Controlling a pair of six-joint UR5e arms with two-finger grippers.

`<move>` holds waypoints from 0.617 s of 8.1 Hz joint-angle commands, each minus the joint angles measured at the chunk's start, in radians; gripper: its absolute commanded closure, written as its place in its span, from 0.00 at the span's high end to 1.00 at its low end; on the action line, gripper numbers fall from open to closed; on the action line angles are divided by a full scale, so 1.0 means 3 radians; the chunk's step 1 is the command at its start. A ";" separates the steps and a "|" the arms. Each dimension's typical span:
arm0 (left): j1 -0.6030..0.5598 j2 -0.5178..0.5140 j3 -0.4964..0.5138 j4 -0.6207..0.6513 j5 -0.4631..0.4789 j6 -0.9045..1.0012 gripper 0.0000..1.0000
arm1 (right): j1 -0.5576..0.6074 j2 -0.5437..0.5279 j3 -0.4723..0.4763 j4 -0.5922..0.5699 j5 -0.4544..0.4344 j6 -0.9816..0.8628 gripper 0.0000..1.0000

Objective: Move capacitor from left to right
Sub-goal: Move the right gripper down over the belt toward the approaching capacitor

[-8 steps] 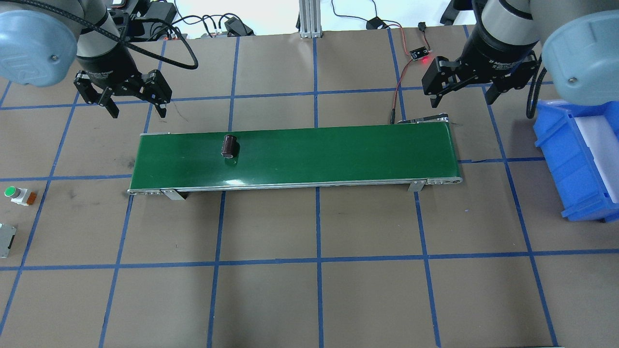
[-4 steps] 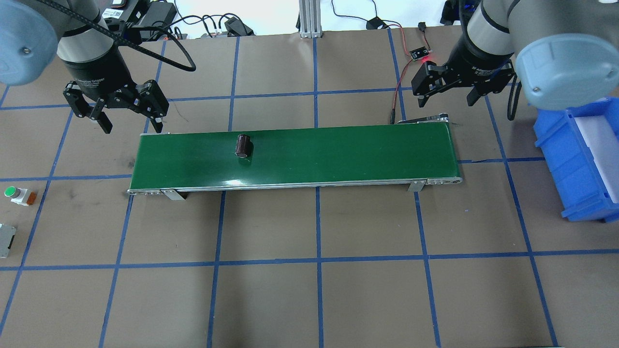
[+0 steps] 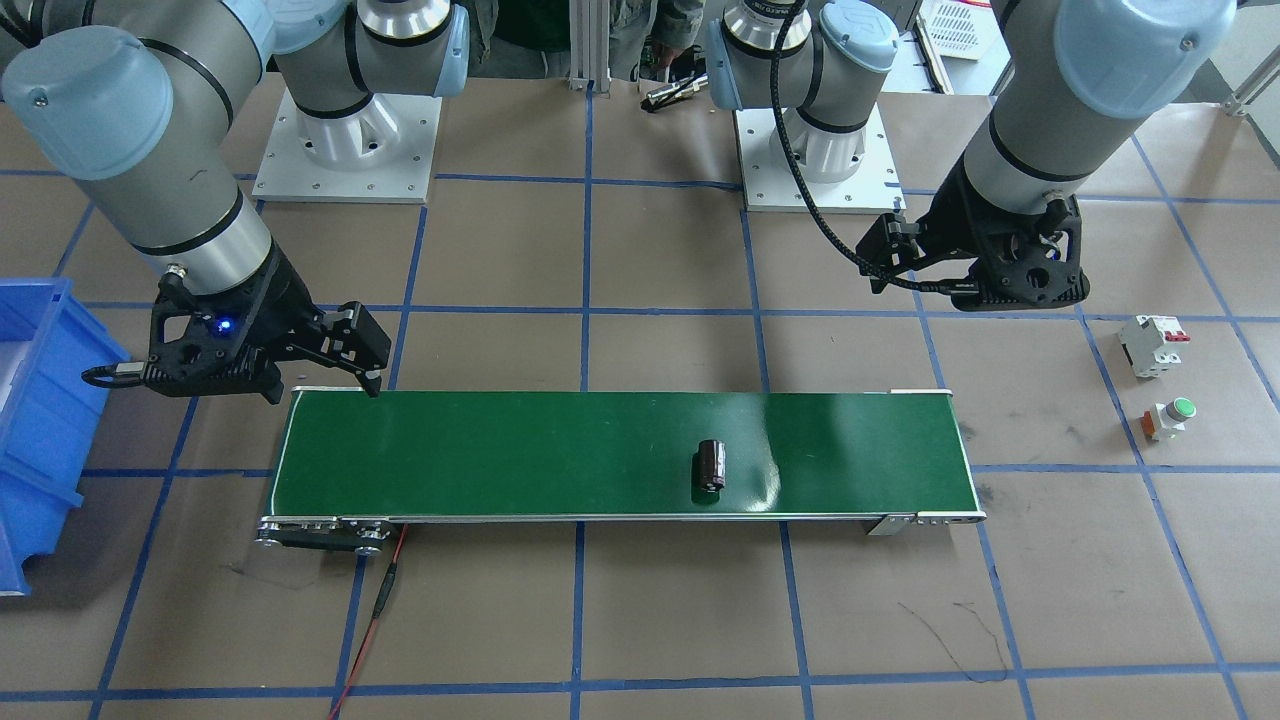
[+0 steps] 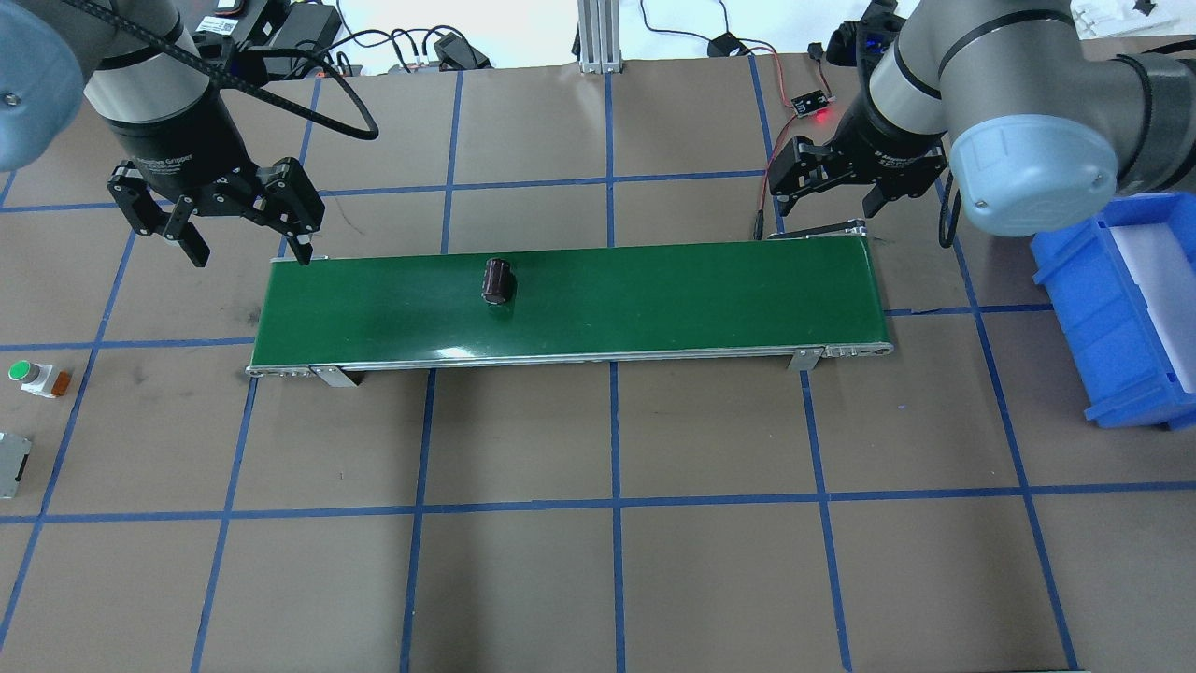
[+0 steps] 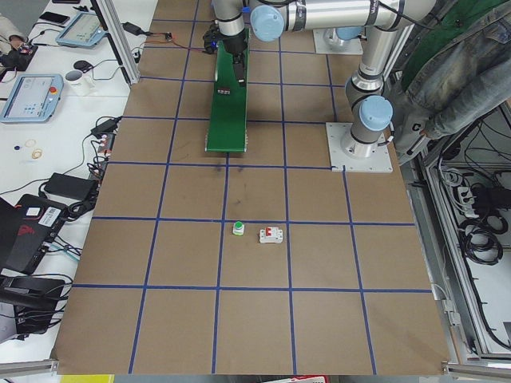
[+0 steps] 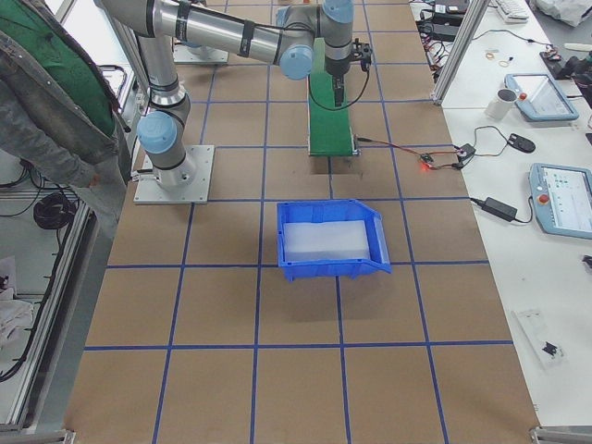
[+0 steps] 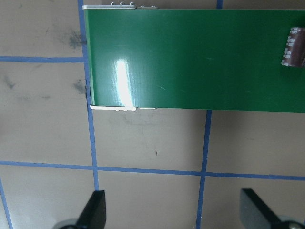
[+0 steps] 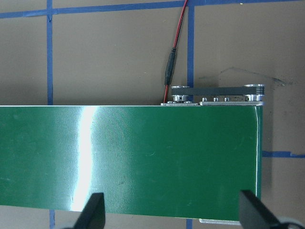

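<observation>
The capacitor [image 4: 497, 280], a stubby dark-brown cylinder, lies on its side on the green conveyor belt [image 4: 673, 294], left of the middle. It also shows in the front view [image 3: 711, 465] and at the right edge of the left wrist view [image 7: 295, 47]. My left gripper [image 4: 250, 245] is open and empty, hovering just behind the belt's left end. My right gripper [image 4: 827, 194] is open and empty, hovering behind the belt's right end [image 8: 238, 157].
A blue bin [image 4: 1112, 308] stands right of the belt. A green-capped push button [image 4: 28, 376] and a white circuit breaker [image 3: 1152, 345] lie far left. A small board with a red light [image 4: 811, 105] and its wires sit behind the belt's right end.
The capacitor has travelled to the right along the belt. The left gripper has shifted toward the belt's left end. The right gripper has moved left, toward the belt's right end.
</observation>
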 commanded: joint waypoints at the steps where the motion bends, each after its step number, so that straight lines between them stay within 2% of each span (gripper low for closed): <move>1: -0.0072 0.0003 -0.0003 0.0110 -0.0002 -0.0113 1.00 | 0.0005 0.0119 0.0013 -0.0137 0.0049 0.0021 1.00; 3: -0.0077 0.0003 -0.0024 0.0356 -0.0357 -0.0149 1.00 | 0.0005 0.0160 0.0013 -0.0142 0.0147 0.0016 1.00; 5: -0.0077 0.0003 -0.0029 0.0367 -0.0385 -0.0393 1.00 | 0.0005 0.0267 0.0028 -0.0300 0.0167 0.0016 1.00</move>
